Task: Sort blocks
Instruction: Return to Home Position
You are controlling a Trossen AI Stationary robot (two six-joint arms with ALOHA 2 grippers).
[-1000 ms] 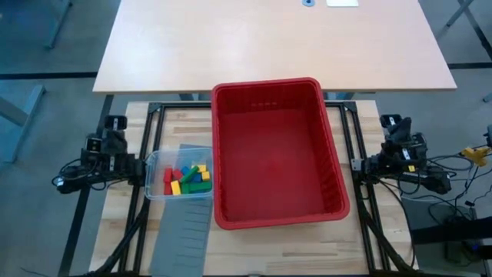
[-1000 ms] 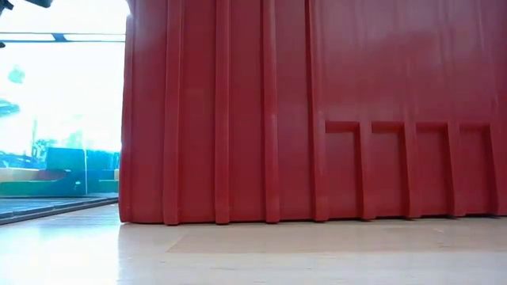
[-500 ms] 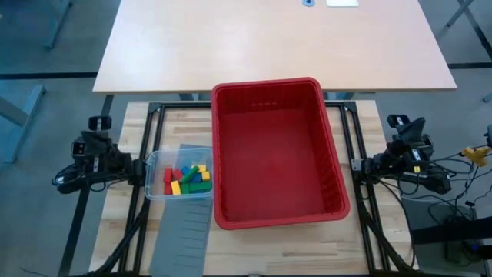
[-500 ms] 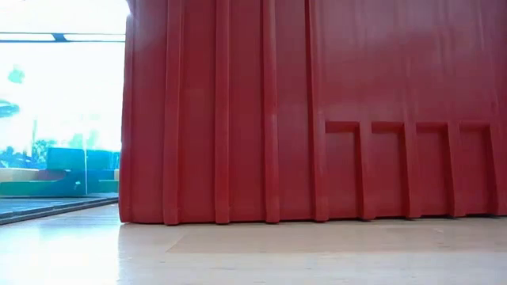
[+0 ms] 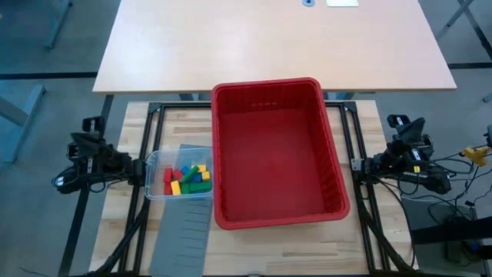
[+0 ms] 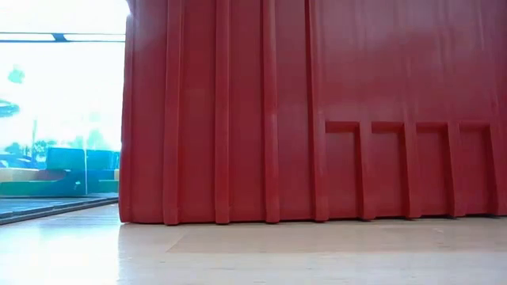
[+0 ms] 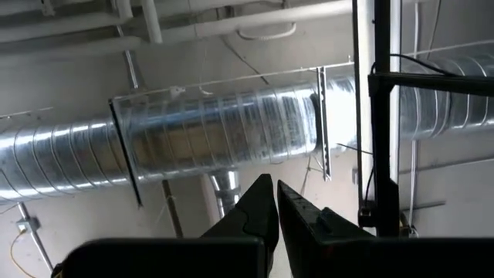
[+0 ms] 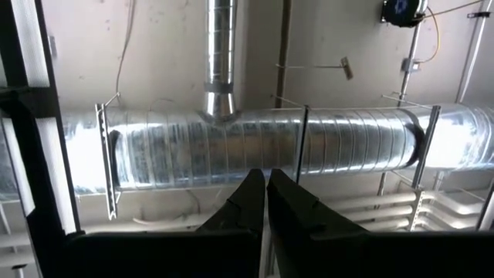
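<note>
Several red, yellow, green and blue blocks (image 5: 187, 178) lie heaped in a small clear tub (image 5: 154, 165) on the table's left half. The low view shows them through the tub's wall (image 6: 47, 178). My left gripper (image 7: 272, 191) is folded back at the table's left edge (image 5: 92, 146), shut, pointing up at the ceiling. At the right edge (image 5: 405, 138) my right gripper (image 8: 265, 179) is likewise shut and pointing up. Neither is near the blocks.
A large red basket (image 5: 330, 177) stands in the middle of the table, and its wall (image 6: 317, 111) fills the low view. A long grey slotted panel (image 5: 184, 235) lies under the tub's near side and reaches the near edge. A second, pale table (image 5: 269, 38) stands beyond.
My left gripper has tipped back toward the table's left edge until it points up, staying shut. My right gripper has tipped slightly toward the right edge. The blocks, tub and basket have not moved.
</note>
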